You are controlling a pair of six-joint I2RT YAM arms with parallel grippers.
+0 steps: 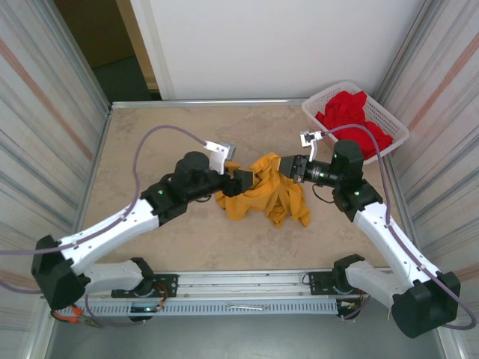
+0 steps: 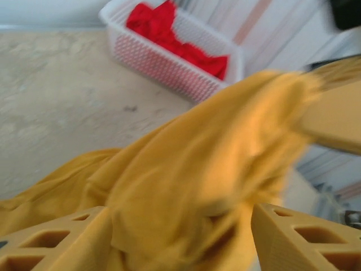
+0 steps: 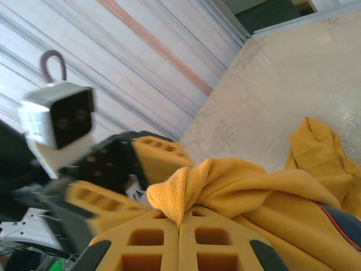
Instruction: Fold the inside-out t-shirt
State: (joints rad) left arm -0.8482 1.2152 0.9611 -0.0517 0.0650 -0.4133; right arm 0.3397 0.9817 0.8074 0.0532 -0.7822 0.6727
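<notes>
Cloth: the inside-out t-shirt [image 1: 263, 193] lies bunched at the middle of the table [image 1: 150, 134], lifted between both hands. Judged light, limp and not slippery; it will sag wherever unsupported, so hems, shoulder seams or corners are the sound places to grip. The right hand [image 3: 179, 221] is closed tight, pinching a fold of the yellow fabric. The left hand [image 2: 180, 243] stands parted, cloth draped between its fingers, unclamped. The right wrist view confirms the pinch, unclear from above; the top view gives the heap's outline and a basket [image 1: 389, 120] holding a red garment [image 1: 348, 112].

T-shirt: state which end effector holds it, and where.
The right end effector is shut on a bunched fold of the t-shirt; the left end effector stands open around loose cloth.
</notes>
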